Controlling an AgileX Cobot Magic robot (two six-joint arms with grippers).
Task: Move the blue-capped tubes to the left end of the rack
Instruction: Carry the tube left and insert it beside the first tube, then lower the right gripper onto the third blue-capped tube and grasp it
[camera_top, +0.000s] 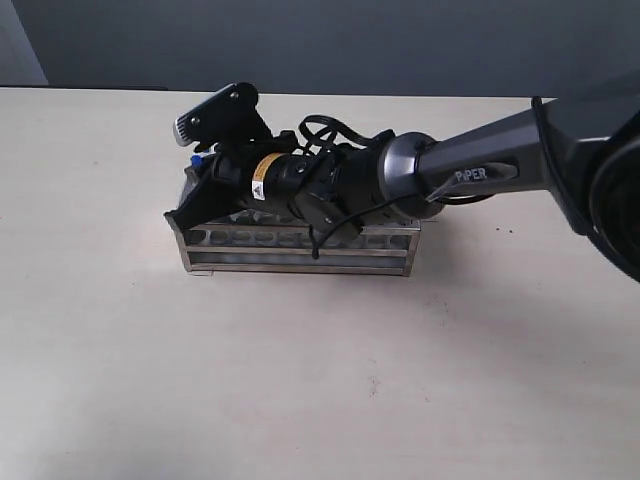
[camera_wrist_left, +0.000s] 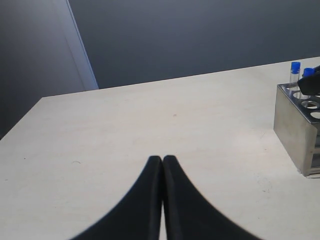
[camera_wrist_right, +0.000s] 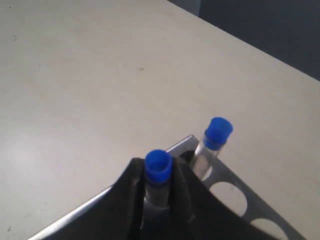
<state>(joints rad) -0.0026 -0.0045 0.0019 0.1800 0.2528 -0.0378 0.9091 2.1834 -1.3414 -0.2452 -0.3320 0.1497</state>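
Gripping one blue-capped tube (camera_wrist_right: 158, 167) w/ right claw (camera_wrist_right: 158, 182), pinched just below cap. High grip leaves body free to drop into hole. Arm reaches across whole rack (camera_top: 300, 262) to its left end. Second tube (camera_wrist_right: 212, 142) stands upright in neighbouring hole, close beside. Can't tell if held tube fully seated. Rack corner right under claw, bare bench (camera_top: 300, 390) beyond: plenty of room to back out that way. Only tight spot is neighbour tube. Left claw (camera_wrist_left: 162, 162) closed, empty, over bench, well apart from rack.

Right arm (camera_top: 480, 165) stretches leftward, right end effector (camera_wrist_right: 158, 174) pinching a blue-capped tube (camera_wrist_right: 158, 164); left end effector (camera_wrist_left: 162, 160) closed.
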